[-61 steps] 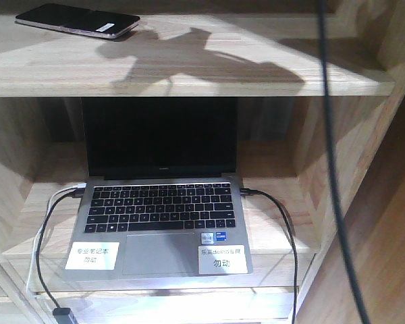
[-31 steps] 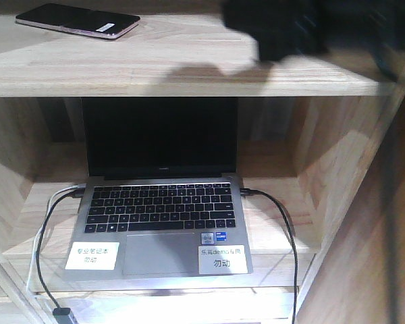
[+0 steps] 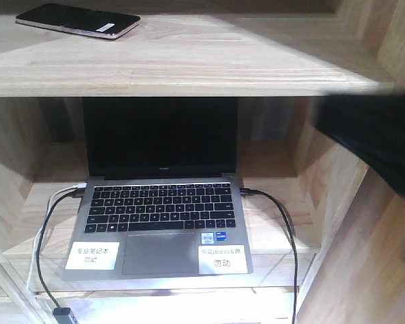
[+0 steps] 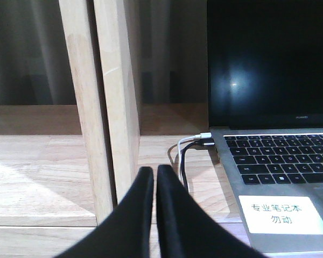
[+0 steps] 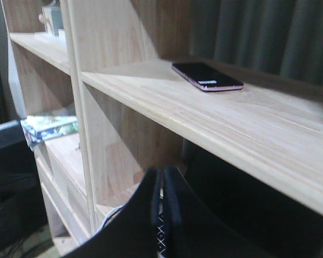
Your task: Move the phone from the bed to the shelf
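Note:
The phone, flat, black and pink-edged with a small white sticker, lies on the top board of the light-wood shelf at its far left. The right wrist view also shows the phone, resting free on the shelf board. My right gripper is shut and empty, below and in front of that board, well apart from the phone. A blurred dark part of that arm shows at the right. My left gripper is shut and empty, low before a shelf upright. The bed is out of view.
An open grey laptop with a black screen fills the lower compartment, with cables plugged in on both sides. The left wrist view shows the laptop and its cables just right of the gripper. A flat box lies on a lower board.
The dark right arm has dropped from above the top board's right end to below it at the right edge. Its shadow has left the shelf. The phone has not moved.

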`<state>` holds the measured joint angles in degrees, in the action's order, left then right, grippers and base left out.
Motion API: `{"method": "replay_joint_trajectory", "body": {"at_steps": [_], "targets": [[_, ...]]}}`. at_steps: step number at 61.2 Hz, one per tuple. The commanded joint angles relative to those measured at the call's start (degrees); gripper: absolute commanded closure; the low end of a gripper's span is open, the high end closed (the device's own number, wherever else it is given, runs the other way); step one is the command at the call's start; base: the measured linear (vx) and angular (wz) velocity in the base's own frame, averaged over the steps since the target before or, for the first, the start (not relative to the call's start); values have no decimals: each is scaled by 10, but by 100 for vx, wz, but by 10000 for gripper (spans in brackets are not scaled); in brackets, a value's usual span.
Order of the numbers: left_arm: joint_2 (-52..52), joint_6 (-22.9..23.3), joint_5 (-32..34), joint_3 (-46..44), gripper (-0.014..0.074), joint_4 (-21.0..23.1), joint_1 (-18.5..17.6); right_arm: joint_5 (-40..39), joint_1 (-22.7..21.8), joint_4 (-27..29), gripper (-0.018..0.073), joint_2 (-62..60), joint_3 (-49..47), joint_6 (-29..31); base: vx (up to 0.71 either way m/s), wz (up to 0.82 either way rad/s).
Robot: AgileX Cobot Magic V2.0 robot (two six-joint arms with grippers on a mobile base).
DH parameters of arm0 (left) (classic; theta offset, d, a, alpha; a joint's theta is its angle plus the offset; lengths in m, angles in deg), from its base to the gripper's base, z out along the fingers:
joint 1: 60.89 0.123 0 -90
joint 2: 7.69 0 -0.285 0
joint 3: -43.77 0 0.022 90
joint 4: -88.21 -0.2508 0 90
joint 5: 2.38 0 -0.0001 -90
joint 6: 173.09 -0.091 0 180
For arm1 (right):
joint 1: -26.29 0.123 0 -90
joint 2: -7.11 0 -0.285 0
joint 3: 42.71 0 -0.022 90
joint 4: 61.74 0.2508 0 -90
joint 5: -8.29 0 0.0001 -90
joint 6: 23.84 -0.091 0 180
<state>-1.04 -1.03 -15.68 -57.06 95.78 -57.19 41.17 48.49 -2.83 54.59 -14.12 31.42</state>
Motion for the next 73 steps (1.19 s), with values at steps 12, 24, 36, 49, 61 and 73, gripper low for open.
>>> {"method": "replay_joint_trajectory", "body": {"at_steps": [12, 24, 36, 49, 61, 73], "targets": [[-3, 2, 42, 1, 596, 4, 1, -35, -3, 24, 564, -105, 68, 5, 0, 0], [-3, 2, 42, 1, 596, 4, 1, -30, -3, 27, 564, -131, 92, 5, 0, 0], [-3, 2, 42, 1, 596, 4, 1, -30, -3, 33, 564, -132, 92, 5, 0, 0], [-3, 2, 42, 1, 596, 4, 1, -32, -3, 33, 564, -132, 92, 5, 0, 0], [-3, 2, 42, 1, 596, 4, 1, -34, -3, 33, 564, -132, 92, 7, 0, 0], [-3, 2, 42, 1, 596, 4, 1, -37, -3, 33, 564, -132, 92, 7, 0, 0]]}}
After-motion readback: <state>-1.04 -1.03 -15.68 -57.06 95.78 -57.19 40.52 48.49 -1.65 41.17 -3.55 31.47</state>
